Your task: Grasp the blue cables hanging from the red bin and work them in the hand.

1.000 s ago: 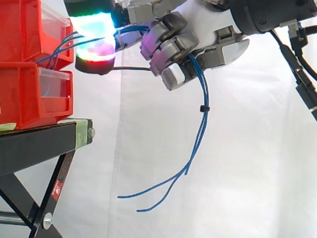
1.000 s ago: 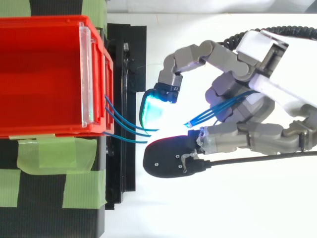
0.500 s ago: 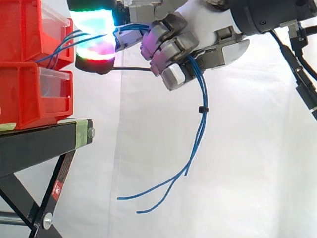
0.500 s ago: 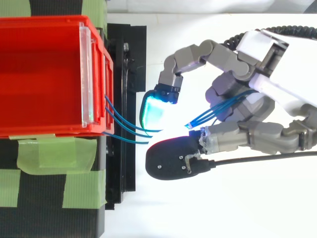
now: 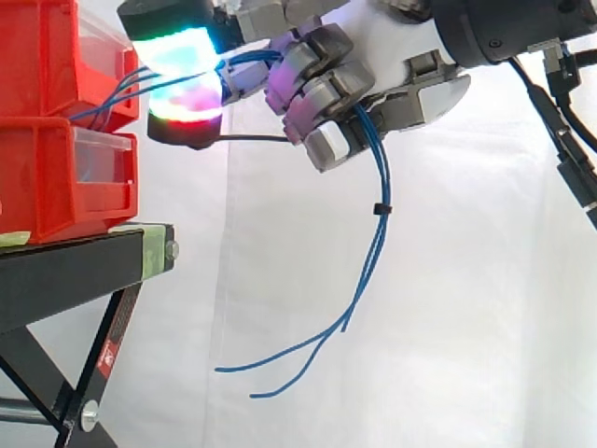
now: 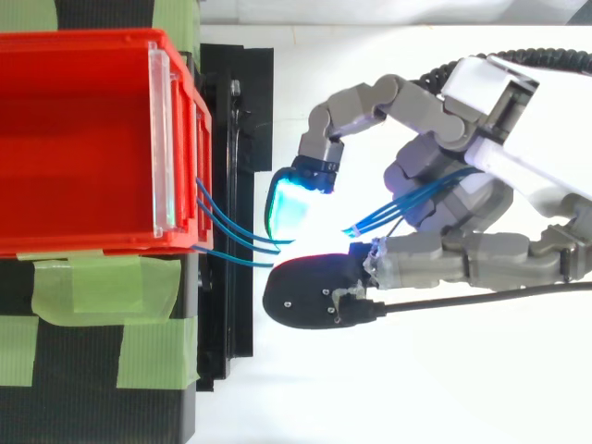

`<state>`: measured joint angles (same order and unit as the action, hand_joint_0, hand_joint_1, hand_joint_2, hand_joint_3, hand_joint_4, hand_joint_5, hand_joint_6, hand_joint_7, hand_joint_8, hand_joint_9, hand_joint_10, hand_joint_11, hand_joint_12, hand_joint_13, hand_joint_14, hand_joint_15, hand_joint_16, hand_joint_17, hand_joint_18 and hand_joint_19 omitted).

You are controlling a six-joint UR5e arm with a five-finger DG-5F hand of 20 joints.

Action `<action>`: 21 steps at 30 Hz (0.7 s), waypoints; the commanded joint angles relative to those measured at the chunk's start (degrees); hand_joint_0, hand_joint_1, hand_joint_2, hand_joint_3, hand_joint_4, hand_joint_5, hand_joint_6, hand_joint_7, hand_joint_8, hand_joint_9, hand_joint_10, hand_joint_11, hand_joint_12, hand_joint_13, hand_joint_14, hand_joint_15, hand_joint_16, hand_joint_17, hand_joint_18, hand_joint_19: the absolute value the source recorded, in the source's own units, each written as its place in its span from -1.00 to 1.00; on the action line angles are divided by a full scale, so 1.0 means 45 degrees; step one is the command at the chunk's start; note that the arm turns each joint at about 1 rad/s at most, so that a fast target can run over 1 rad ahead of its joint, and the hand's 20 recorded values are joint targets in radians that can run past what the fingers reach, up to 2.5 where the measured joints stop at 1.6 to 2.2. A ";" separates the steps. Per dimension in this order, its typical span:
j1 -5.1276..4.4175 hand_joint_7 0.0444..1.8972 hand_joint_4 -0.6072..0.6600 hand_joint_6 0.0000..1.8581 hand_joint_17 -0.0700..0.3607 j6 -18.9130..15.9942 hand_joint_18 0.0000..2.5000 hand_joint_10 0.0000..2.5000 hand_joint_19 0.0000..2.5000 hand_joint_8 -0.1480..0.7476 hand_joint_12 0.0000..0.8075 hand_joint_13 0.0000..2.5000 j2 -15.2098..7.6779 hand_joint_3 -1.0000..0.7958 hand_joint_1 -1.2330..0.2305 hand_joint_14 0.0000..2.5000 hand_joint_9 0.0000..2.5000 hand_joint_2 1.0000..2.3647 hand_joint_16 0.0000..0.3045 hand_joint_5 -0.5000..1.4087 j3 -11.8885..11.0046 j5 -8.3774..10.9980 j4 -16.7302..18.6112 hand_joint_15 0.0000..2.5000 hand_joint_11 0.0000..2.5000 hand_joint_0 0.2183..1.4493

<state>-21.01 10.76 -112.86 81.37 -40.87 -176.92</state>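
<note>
Several thin blue cables leave the front of the lower red bin and run right into my hand. They pass between two glowing fingertip pads, go through the curled fingers, then hang down past a black tie to loose ends near the lower left. From above, the cables cross the palm of the hand, and a cyan-lit pad presses against them close to the bin. The hand is shut on the cables.
A second red bin sits on top of the first on the black stand, which is held with green tape. The white curtain hangs behind, with free space below and to the right of the stand.
The two lit pads have shifted and tilted slightly at the cables near the bin. The hanging cable ends have swung a little left.
</note>
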 commanded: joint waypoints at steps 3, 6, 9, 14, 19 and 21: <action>0.0002 0.37 0.20 -0.41 0.18 0.0010 1.00 1.00 -0.39 0.49 0.91 0.67 0.0002 -0.38 -0.07 1.00 0.39 -0.97 0.61 -0.18 0.0003 0.0000 0.0019 0.61 1.00 0.03; 0.0002 0.37 0.22 -0.48 0.18 0.0010 1.00 1.00 -0.39 0.49 0.91 0.67 0.0002 -0.47 -0.08 1.00 0.39 -0.97 0.61 -0.15 0.0003 0.0000 0.0019 0.61 1.00 0.07; 0.0002 0.40 0.23 -0.62 0.18 0.0010 1.00 1.00 -0.39 0.49 0.91 0.67 0.0002 -0.46 -0.12 1.00 0.39 -0.97 0.61 -0.10 0.0003 0.0000 0.0019 0.61 1.00 0.10; 0.0002 0.43 0.30 -0.99 0.18 0.0010 1.00 1.00 -0.39 0.49 0.91 0.67 0.0002 -0.23 -0.15 1.00 0.39 -0.96 0.61 0.00 0.0003 0.0000 0.0000 0.61 1.00 0.13; 0.0002 0.10 0.48 -0.98 0.18 0.0010 1.00 1.00 -0.39 0.49 0.91 0.67 0.0002 0.09 -0.15 1.00 0.39 -0.97 0.61 -0.03 0.0003 0.0000 0.0000 0.61 1.00 0.20; 0.0002 0.04 0.52 -0.98 0.18 0.0050 1.00 1.00 -0.39 0.49 0.91 0.67 0.0002 0.25 -0.16 1.00 0.39 -0.98 0.61 -0.03 0.0003 -0.0020 0.0000 0.61 1.00 0.22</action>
<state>-21.01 10.85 -112.85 81.39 -40.87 -176.92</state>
